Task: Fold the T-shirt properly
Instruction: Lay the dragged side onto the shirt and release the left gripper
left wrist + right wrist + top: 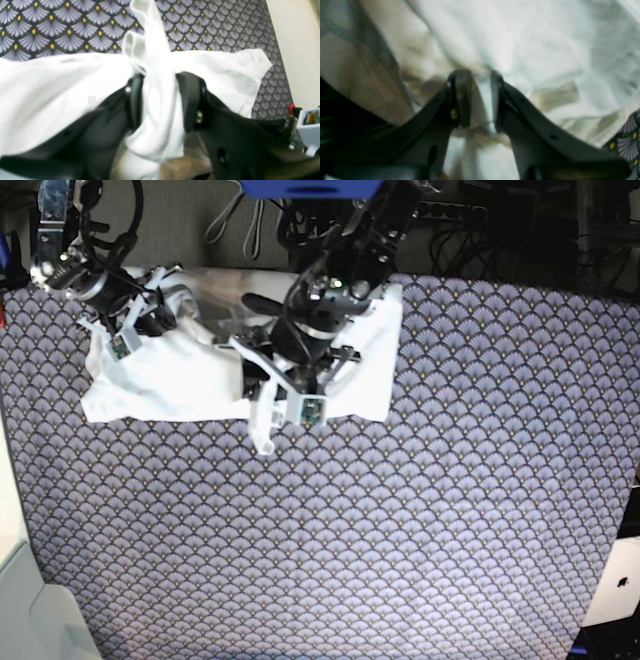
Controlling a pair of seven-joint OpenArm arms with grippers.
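Both wrist views: left hand (pixel 162 100), right hand (pixel 480 100) pinching T-shirt (pixel 200 375); base hides grips.

**Around the patterned cloth**

A tablecloth (pixel 400 510) printed with pale lilac fan scales and small yellow dots on a dark ground covers nearly the whole surface. Beyond its far edge hang dark cables (pixel 470 220), with a blue panel (pixel 310 188) above them. At the cloth's near left corner sits a pale grey-white object (pixel 40 615). Off its near right corner stands a white device (pixel 615 580) bearing a small logo.
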